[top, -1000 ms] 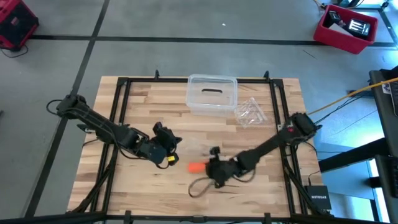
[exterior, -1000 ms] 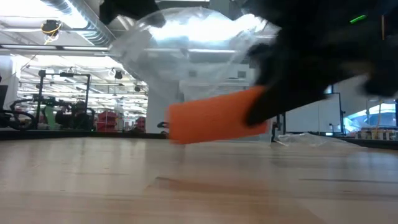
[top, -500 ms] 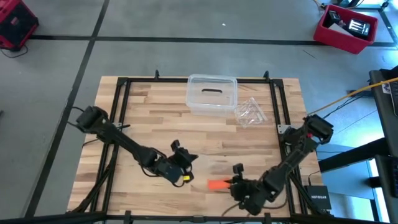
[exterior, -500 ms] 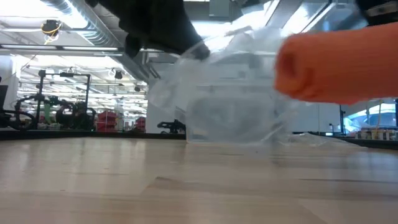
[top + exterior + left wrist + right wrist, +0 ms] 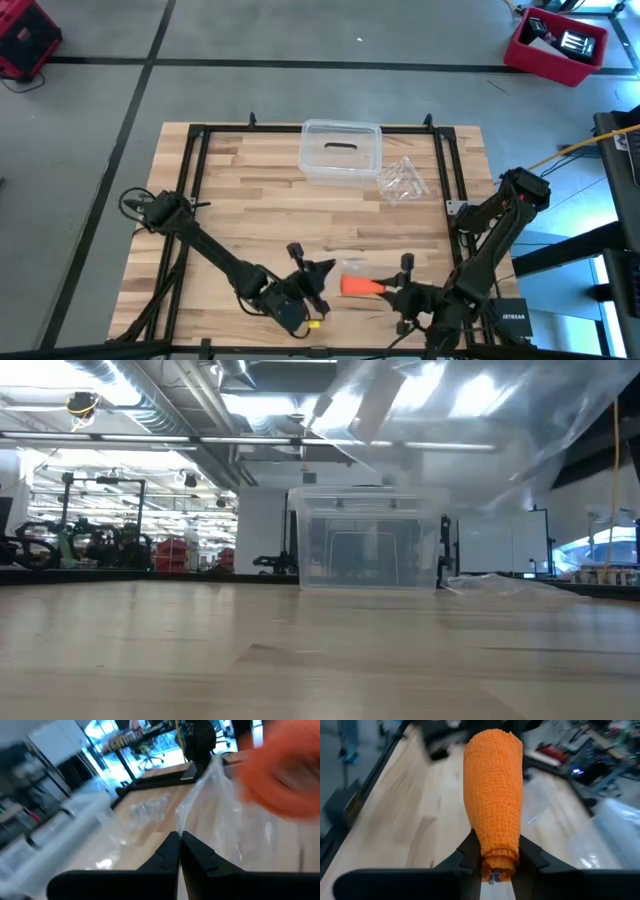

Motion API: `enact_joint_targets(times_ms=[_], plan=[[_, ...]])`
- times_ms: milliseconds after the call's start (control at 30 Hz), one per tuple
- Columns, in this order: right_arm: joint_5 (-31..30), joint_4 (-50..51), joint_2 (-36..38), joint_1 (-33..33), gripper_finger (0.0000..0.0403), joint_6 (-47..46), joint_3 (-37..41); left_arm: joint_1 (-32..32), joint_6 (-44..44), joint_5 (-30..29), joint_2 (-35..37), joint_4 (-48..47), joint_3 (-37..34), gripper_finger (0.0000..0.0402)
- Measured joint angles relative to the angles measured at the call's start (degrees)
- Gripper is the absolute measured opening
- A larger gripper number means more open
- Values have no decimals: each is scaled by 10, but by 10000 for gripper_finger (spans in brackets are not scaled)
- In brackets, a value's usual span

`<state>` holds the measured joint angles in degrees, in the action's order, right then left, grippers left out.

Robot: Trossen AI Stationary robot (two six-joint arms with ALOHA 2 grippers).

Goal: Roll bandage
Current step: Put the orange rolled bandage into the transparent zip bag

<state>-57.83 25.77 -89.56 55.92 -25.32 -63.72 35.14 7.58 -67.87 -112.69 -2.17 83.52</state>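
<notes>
The bandage (image 5: 355, 286) is a compact orange roll, held above the table near its front edge. My right gripper (image 5: 388, 291) is shut on it; in the right wrist view the bandage (image 5: 493, 785) sticks out ahead of the fingers. Just left of it, my left gripper (image 5: 320, 274) is shut on a clear plastic bag (image 5: 220, 805). The bag spreads from the fingertips toward the blurred orange roll (image 5: 285, 775). In the low view only the bag's film (image 5: 450, 420) shows, high above the tabletop. My left gripper pinches an edge of the clear bag (image 5: 180, 827) between its two shut fingertips; how many layers I cannot tell. The film fans out ahead of the fingers, lifted clear of the table. My right gripper pinches the roll's near end (image 5: 496, 854) between its two fingers (image 5: 470, 851). The fingers come from the table's right, slanting a little down. The roll lies along them, pointing toward the left gripper, and is lifted clear.
A clear plastic box (image 5: 340, 150) stands at the far middle of the table, also in the low view (image 5: 365, 550). A second crinkled clear bag (image 5: 403, 180) lies to its right. Black frame rails (image 5: 195, 180) run along the table's sides.
Both grippers have moved toward the table's near edge and to the right. My right gripper has risen and carried the bandage roll up out of the low view. My left gripper has rolled at the wrist and brought the clear bag along, close to the roll.
</notes>
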Motion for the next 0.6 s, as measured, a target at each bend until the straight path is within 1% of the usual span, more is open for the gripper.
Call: enact_joint_targets(times_ms=[100, 200, 300, 433, 600], plan=[[-35, -24, 6, -5, 73, 0, 0, -4, -31, -4, -17, -2, 17, 1], [-41, -38, 4, -21, 73, -5, 0, -10, -31, -3, -24, -1, 18, 1], [-26, -26, -4, -41, 73, -27, 0, -11, -25, 1, -24, -1, 18, 1], [-3, 7, -18, -49, 73, -54, 0, -8, -21, 3, -19, -2, 18, 1], [8, 78, -24, -49, 74, -133, 0, -6, -12, 4, -19, -5, 18, 1]])
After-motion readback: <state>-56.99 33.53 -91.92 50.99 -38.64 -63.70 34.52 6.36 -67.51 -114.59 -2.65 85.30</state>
